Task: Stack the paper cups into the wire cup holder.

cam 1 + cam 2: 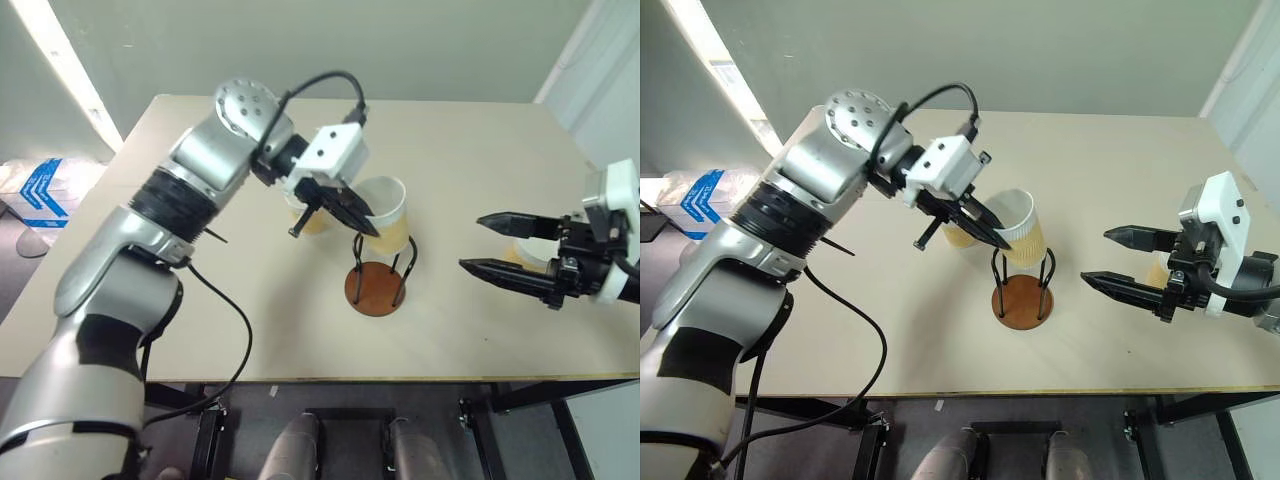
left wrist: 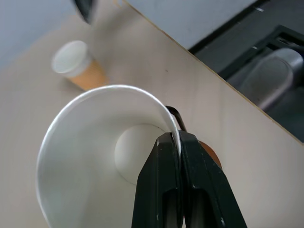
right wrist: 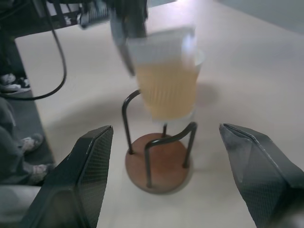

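My left gripper (image 1: 368, 226) is shut on the rim of a paper cup (image 1: 388, 215), white inside with tan sides. It holds the cup tilted just above the wire cup holder (image 1: 375, 288), whose black wire loops rise from a round reddish-brown base. In the left wrist view the fingertips (image 2: 175, 138) pinch the cup's rim (image 2: 95, 142). A second paper cup (image 1: 311, 222) stands on the table behind the left gripper. A third paper cup (image 1: 522, 252) stands behind my right gripper (image 1: 471, 243), which hangs open and empty to the right of the holder (image 3: 156, 161).
The light wooden table (image 1: 470, 150) reaches back and to both sides of the holder. Its front edge (image 1: 400, 378) runs close below the holder. A black cable (image 1: 235, 340) droops from the left arm over the table's front left.
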Tool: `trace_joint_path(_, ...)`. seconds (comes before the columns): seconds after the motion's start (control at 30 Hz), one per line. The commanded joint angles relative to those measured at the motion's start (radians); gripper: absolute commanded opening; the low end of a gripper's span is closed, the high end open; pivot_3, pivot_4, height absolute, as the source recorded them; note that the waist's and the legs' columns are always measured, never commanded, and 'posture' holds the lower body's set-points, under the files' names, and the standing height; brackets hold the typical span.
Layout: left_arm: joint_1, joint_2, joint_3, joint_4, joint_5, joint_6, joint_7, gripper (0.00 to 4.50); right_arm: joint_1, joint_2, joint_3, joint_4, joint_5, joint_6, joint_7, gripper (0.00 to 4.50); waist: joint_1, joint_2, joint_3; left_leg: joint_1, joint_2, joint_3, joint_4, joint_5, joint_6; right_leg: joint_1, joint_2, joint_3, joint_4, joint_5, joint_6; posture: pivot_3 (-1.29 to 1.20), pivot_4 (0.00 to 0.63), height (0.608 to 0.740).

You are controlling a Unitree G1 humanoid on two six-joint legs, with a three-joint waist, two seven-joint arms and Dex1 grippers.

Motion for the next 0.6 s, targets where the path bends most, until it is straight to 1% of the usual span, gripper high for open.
trace_joint_path(0.03,-0.032,0.008,-0.054,-0.016,-0.018,-0.072,-0.034,0.05,0.009,-0.025,-0.077,-0.014,0.011,-0.008,-0.018,3.8,0.002,0.0,0.0,0.0,0.0,0.0,0.0,0.0,0.0,0.0,0.0,0.0,0.0,0.0,0.001,0.0,0.15,0.74)
trace_joint_path(0.17,-0.022,-0.008,-0.099,-0.005,0.017,-0.131,-0.034,0.05,0.014,-0.054,-0.097,0.027,-0.05,-0.025,-0.019,3.8,0.003,0.0,0.0,-0.001,0.0,0.001,0.003,-0.003,0.002,0.001,0.0,0.0,0.0,-0.001,0.002,0.0,0.15,0.74)
trace_joint_path(0.27,-0.01,-0.055,-0.078,0.039,0.078,-0.162,-0.034,0.05,0.016,-0.071,-0.085,0.052,-0.099,-0.044,-0.019,3.8,0.006,0.0,0.0,-0.001,0.0,0.001,0.005,-0.005,0.003,0.002,0.0,0.0,-0.001,-0.001,0.002,0.0,0.15,0.74)
trace_joint_path(0.33,-0.002,-0.104,-0.029,0.073,0.119,-0.15,-0.034,0.45,0.019,-0.078,-0.076,0.064,-0.126,-0.053,-0.014,3.8,0.01,0.0,0.0,0.0,0.0,0.001,0.006,-0.005,0.004,0.003,-0.001,0.0,-0.001,-0.001,0.003,0.0,0.15,0.74)
trace_joint_path(0.4,0.003,-0.141,0.021,0.091,0.146,-0.139,-0.031,0.98,0.024,-0.081,-0.072,0.072,-0.144,-0.059,-0.006,3.8,0.011,0.0,0.0,-0.001,0.0,0.001,0.007,-0.006,0.005,0.004,-0.001,0.0,-0.002,-0.001,0.003,0.0,0.15,0.74)
trace_joint_path(0.43,0.004,-0.155,0.047,0.099,0.157,-0.135,-0.021,1.41,0.027,-0.084,-0.069,0.075,-0.155,-0.061,-0.003,3.8,0.011,0.0,0.0,0.0,0.0,0.002,0.007,-0.006,0.005,0.004,-0.001,0.0,-0.002,-0.001,0.004,0.0,0.15,0.74)
trace_joint_path(0.47,0.005,-0.167,0.074,0.103,0.169,-0.132,-0.013,1.72,0.032,-0.085,-0.069,0.078,-0.163,-0.063,0.003,3.8,0.011,0.0,0.0,0.0,0.0,0.002,0.007,-0.006,0.005,0.004,-0.001,0.0,-0.002,0.0,0.004,0.0,0.15,0.74)
trace_joint_path(0.53,0.009,-0.183,0.124,0.104,0.184,-0.119,-0.005,2.48,0.037,-0.088,-0.068,0.085,-0.18,-0.065,0.01,3.8,0.011,0.0,0.0,0.0,0.0,0.003,0.007,-0.006,0.005,0.004,-0.001,0.0,-0.002,0.0,0.004,0.0,0.15,0.74)
trace_joint_path(0.57,0.012,-0.185,0.149,0.099,0.188,-0.11,-0.007,2.72,0.039,-0.092,-0.065,0.09,-0.192,-0.066,0.014,3.8,0.011,0.0,0.0,0.0,0.0,0.003,0.007,-0.006,0.005,0.004,-0.001,0.0,-0.002,-0.001,0.004,0.0,0.15,0.74)
trace_joint_path(0.6,0.015,-0.186,0.174,0.092,0.191,-0.101,-0.011,2.72,0.039,-0.095,-0.061,0.096,-0.202,-0.068,0.018,3.8,0.011,0.0,0.0,0.0,0.0,0.003,0.007,-0.006,0.005,0.004,-0.001,0.0,-0.002,-0.001,0.004,0.0,0.15,0.74)
